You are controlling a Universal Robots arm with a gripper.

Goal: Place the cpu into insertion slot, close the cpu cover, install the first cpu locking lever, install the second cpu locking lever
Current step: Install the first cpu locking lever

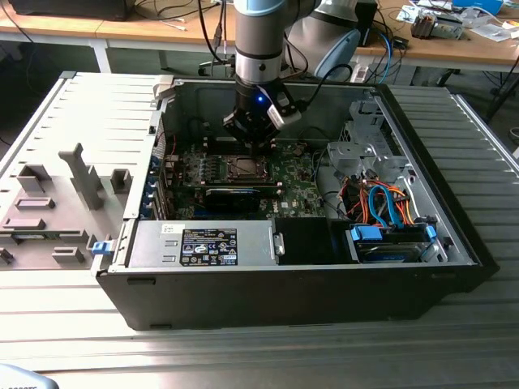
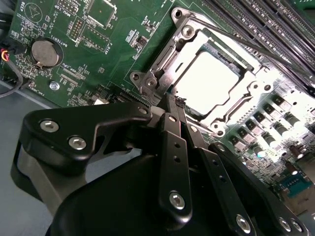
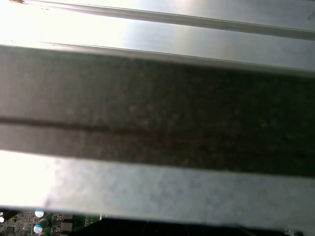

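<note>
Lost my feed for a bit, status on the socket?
Gripper shut, at socket corner. Cpu seated in insertion slot, cpu cover down over it. Nothing blocking.

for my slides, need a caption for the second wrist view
Closed gripper poised at the edge of the cpu cover, which lies shut over the cpu seated in its socket on the green motherboard.

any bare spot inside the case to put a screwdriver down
Likeliest: the flat power supply top along the near wall, and the dark gap between it and the blue drive bay. Crowded: around the gripper over the cpu socket, and the cable bundle.
</note>
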